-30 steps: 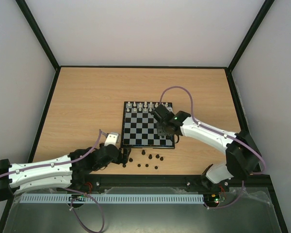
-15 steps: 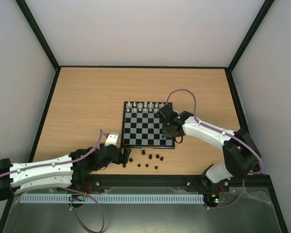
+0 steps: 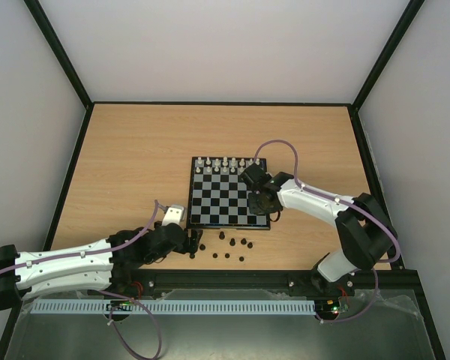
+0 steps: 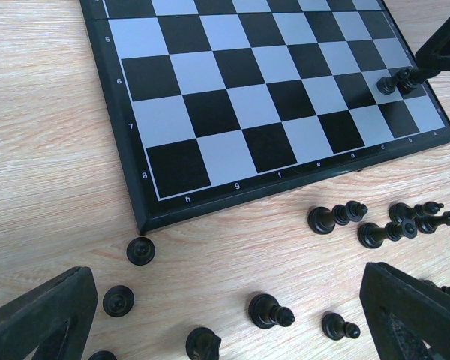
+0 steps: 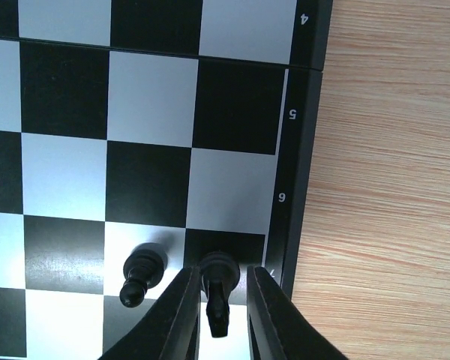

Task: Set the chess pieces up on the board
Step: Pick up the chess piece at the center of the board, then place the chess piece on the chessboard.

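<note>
Right gripper point(image 5: 220, 271): open around a black pawn point(image 5: 219, 298) beside a placed neighbour point(image 5: 141, 274), likely filling the pawn row on the board point(image 5: 304, 150). Left gripper point(image 4: 226, 279): spread wide, empty, over loose pieces point(image 4: 268, 309) awaiting pickup.

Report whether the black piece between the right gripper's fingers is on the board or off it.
On the board: the black piece stands on a dark edge square, flanked by the right gripper.

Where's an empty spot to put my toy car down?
The bare table beyond the white pieces and left of the board is free; so are the board's middle squares. It is crowded along the board's near edge: loose black pieces lie there by the left tool, and the right tool straddles a pawn at the near right corner.
</note>
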Robot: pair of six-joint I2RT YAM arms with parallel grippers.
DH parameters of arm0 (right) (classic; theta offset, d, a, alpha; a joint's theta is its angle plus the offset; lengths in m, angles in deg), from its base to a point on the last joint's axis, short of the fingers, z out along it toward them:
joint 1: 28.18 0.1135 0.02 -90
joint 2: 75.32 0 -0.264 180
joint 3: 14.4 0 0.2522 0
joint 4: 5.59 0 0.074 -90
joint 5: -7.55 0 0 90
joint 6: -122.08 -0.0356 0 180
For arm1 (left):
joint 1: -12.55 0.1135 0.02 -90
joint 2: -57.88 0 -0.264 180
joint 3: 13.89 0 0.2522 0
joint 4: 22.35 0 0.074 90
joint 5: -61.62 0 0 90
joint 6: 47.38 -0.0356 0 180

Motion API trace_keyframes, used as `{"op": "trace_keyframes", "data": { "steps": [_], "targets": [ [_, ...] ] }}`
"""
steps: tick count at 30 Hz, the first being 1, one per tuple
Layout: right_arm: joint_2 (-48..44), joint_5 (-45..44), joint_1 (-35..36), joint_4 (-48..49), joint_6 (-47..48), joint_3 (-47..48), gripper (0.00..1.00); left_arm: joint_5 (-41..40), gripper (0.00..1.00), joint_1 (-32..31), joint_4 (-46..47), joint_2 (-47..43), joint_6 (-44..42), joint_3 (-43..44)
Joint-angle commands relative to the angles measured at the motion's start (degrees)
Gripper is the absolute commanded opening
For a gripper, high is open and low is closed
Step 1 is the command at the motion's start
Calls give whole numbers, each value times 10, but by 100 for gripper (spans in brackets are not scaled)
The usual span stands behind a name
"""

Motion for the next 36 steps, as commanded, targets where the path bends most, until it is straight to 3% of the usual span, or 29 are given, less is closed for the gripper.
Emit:
{"op": "trace_keyframes", "data": {
  "steps": [1, 12, 24, 36],
  "targets": [
    [8, 5, -3, -10, 4, -12, 18, -9, 99, -5, -1, -3, 0, 3],
    [2, 9, -3, -20, 0, -16, 4, -6, 99, -5, -1, -9, 3, -1],
    [-84, 14, 42, -70, -65, -32, 3, -1, 99, -5, 5, -9, 3, -4],
    [-37, 7, 96, -57, -103, -16, 4, 4, 99, -5, 7, -15, -3, -10]
  ]
}}
